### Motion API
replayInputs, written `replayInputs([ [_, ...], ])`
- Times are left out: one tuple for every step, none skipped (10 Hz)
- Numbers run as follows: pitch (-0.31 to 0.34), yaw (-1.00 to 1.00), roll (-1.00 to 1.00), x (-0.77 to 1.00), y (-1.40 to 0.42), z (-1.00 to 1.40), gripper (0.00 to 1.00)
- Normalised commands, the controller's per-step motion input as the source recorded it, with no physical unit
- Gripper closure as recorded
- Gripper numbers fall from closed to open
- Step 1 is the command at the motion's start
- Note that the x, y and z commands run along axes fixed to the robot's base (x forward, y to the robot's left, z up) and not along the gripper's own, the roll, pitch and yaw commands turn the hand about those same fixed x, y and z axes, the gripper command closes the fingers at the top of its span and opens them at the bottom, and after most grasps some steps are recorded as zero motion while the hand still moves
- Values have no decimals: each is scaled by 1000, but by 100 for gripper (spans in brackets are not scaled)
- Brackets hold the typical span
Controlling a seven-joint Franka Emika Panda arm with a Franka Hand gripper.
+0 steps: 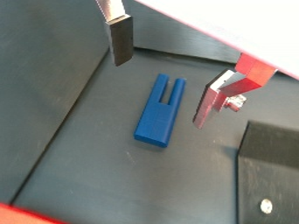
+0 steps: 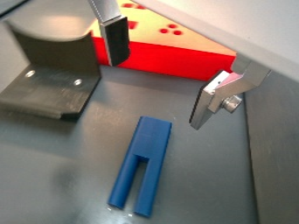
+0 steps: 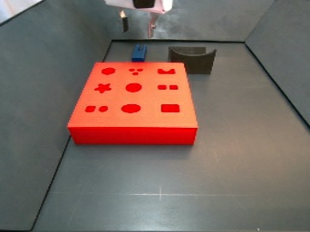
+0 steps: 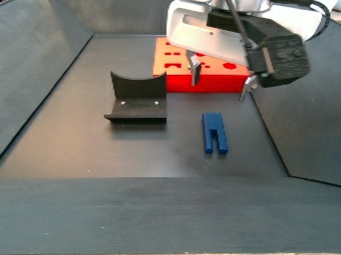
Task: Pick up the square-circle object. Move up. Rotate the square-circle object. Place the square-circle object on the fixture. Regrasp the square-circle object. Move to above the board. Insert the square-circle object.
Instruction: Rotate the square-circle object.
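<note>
Silver fingers (image 2: 115, 39) are sitting closest to the lens in both wrist views, spread wide with nothing between them, and the blue peg (image 2: 140, 164) is lying flat on the dark floor (image 4: 147, 149) beneath that gap.

Largest thing here is the red board (image 3: 130, 101), resting flat with its cut-outs facing up; in a side view it is lying between the camera and the peg (image 3: 138, 52). Next in size is the fixture (image 4: 136, 98), standing on the floor just beside the board (image 4: 200, 75) and well apart from the peg (image 4: 214, 133). Smallest is the peg itself (image 1: 158, 109), lying with its forked, slotted end pointing one way and its solid block end the other.

The gripper (image 4: 220, 80) is hanging above the floor, jaws fully apart and holding nothing, hovering over and slightly behind the peg, not touching it.

Picking up appears to be the step in hand. Doing it well likely means coming straight down so that the pads are straddling the peg's long sides, centred along its length, and closing on the flat faces rather than across the forked end, where the prongs could flex or twist the piece.
</note>
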Motion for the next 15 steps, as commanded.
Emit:
replayInputs([
  [6,1000,-4,33,-3,-48,0],
  [7,1000,-4,33,-3,-47,0],
  [8,1000,-5,33,-3,-47,0],
  [10,1000,-6,33,-3,-47,0],
  [12,1000,-8,33,-3,-47,0],
  [12,671,-7,34,-3,-47,0],
  [12,437,-7,34,-3,-47,0],
  [11,280,-7,34,-3,-46,0],
  [0,0,0,0,0,-1000,0],
  [-14,-35,0,9,0,-1000,0],
  [-39,-32,-9,23,-1,-1000,0],
  [-46,-20,-31,28,4,-1000,0],
  [-53,-11,-55,37,6,-1000,0],
  [-64,-6,-80,43,9,-977,0],
  [-73,-3,-99,41,8,-868,0],
])
